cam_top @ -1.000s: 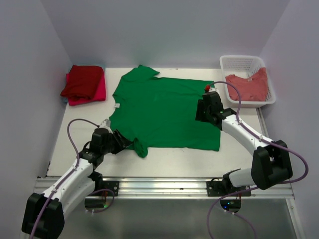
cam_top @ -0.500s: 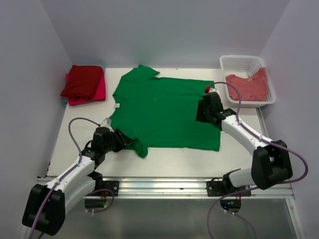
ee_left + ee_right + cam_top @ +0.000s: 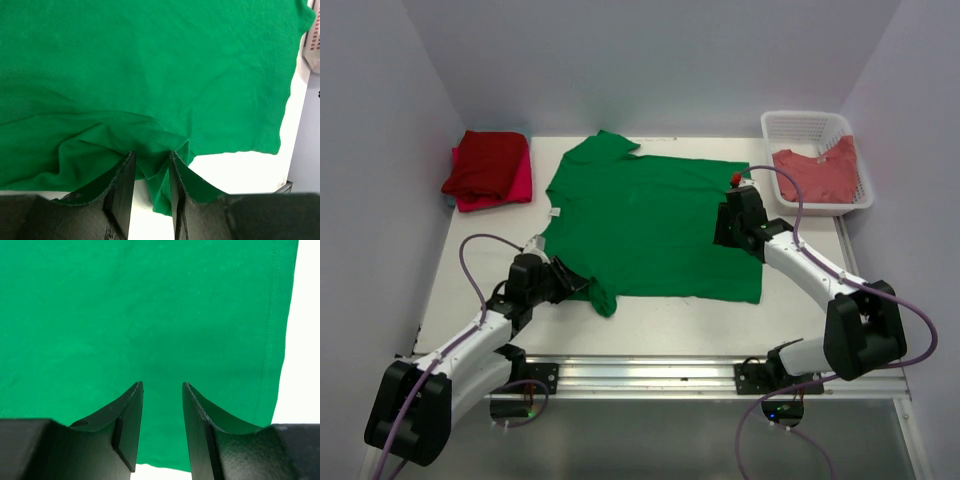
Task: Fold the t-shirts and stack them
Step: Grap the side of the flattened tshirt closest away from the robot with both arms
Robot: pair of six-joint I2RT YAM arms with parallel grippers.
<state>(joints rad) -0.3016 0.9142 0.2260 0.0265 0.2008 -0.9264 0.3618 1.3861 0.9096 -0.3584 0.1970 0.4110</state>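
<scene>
The bright green t-shirt point(image 3: 650, 220) lies spread flat on the white table, its near-left sleeve point(image 3: 603, 298) bunched. My left gripper point(image 3: 582, 285) is at that sleeve; in the left wrist view the left gripper point(image 3: 151, 155) is open, with a fold of the crumpled sleeve point(image 3: 160, 145) between its fingers. My right gripper point(image 3: 722, 230) sits low over the shirt's right side near the hem. From the right wrist, the right gripper point(image 3: 162, 385) is open over smooth green cloth point(image 3: 150, 305), with nothing between its fingers. A folded red tee point(image 3: 485, 163) rests on a pink one point(image 3: 512, 190) at the back left.
A white lattice basket point(image 3: 815, 118) at the back right holds a salmon-red tee point(image 3: 818, 172). White walls close in the table on three sides. The rail with both arm bases runs along the near edge point(image 3: 650, 372). Purple cables loop beside each arm.
The left arm has edged slightly right toward the bunched sleeve. The right arm and the shirt look unchanged.
</scene>
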